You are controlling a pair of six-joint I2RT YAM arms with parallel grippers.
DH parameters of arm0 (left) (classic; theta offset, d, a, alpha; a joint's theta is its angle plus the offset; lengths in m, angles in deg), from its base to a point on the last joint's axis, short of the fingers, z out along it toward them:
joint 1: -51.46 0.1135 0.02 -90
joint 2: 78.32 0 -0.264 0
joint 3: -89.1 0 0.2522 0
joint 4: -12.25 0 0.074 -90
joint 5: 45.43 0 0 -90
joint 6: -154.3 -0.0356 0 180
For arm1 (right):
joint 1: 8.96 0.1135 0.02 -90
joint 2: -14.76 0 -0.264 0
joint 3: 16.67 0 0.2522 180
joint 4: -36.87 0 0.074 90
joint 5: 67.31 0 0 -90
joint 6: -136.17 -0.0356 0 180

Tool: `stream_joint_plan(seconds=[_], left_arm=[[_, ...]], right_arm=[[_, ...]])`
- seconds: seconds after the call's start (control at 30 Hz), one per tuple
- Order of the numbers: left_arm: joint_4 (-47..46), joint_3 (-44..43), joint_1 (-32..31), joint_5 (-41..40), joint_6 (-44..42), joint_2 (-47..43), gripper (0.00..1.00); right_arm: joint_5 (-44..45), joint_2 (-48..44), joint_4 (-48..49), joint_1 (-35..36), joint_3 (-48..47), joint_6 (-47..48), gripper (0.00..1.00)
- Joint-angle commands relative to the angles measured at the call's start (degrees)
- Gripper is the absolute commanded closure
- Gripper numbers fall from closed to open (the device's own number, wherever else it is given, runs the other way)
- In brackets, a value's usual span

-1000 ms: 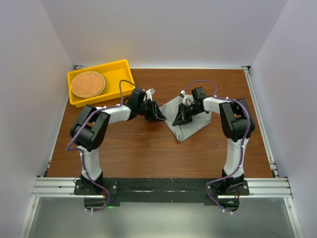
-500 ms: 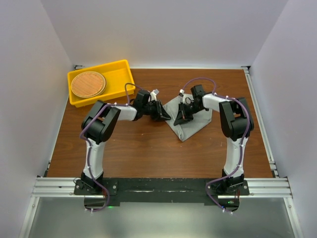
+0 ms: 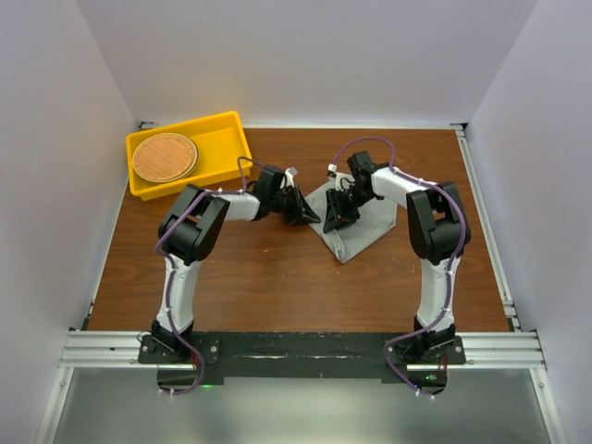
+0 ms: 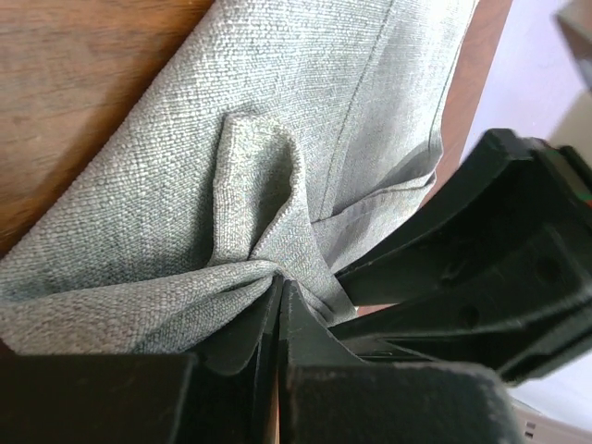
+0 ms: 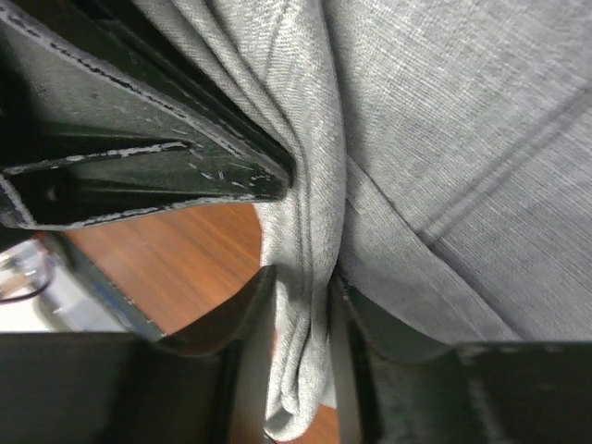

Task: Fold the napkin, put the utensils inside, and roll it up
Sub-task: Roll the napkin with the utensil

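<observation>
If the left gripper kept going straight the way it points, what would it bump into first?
The left gripper is shut on the napkin; straight on, it would likely meet the right gripper, apparently very close, opening around the same cloth.

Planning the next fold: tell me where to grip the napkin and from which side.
Probably its raised left edge, coming from the left: the napkin lies flat elsewhere, but there the cloth bunches into a ridge, which the left gripper pinches and the right gripper is opening around.
</observation>
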Motion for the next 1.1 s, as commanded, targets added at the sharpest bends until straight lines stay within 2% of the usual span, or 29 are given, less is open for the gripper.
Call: stream_joint_plan(seconds=[0.0, 0.17, 0.37, 0.5, 0.7, 0.9, 1.0, 1.07], left_arm=[[11.58, 0.11, -0.03, -7.78, -1.64, 3.17, 0.97], [13.72, -0.68, -0.03, -8.13, -2.17, 3.88, 0.98], [14.77, -1.3, -0.03, -8.04, -2.69, 3.97, 0.98], [15.12, -1.3, -0.03, -7.87, -2.69, 3.97, 0.98], [15.48, -1.39, -0.03, -7.52, -2.61, 4.14, 0.98], [15.91, -1.82, 0.06, -7.43, -2.61, 4.49, 0.98], [16.0, -1.91, 0.06, -7.34, -2.69, 4.58, 0.98], [16.09, -2.0, 0.06, -7.34, -2.61, 4.67, 0.98]], right_arm=[[14.23, -4.25, -7.32, 0.8, -5.19, 3.48, 0.61], [25.67, -9.95, -14.44, 4.14, -7.13, 6.65, 0.51], [28.32, -16.99, -13.75, 9.85, 1.55, 5.52, 0.42], [28.32, -19.02, -10.32, 11.96, 5.44, 3.84, 0.43], [32.1, -17.09, -8.56, 14.96, 7.02, 2.79, 0.44], [34.21, -14.98, -8.65, 15.05, 7.2, 2.96, 0.46], [34.74, -14.1, -8.74, 14.96, 7.2, 2.87, 0.51], [36.06, -13.93, -8.48, 14.87, 7.64, 2.61, 0.58]])
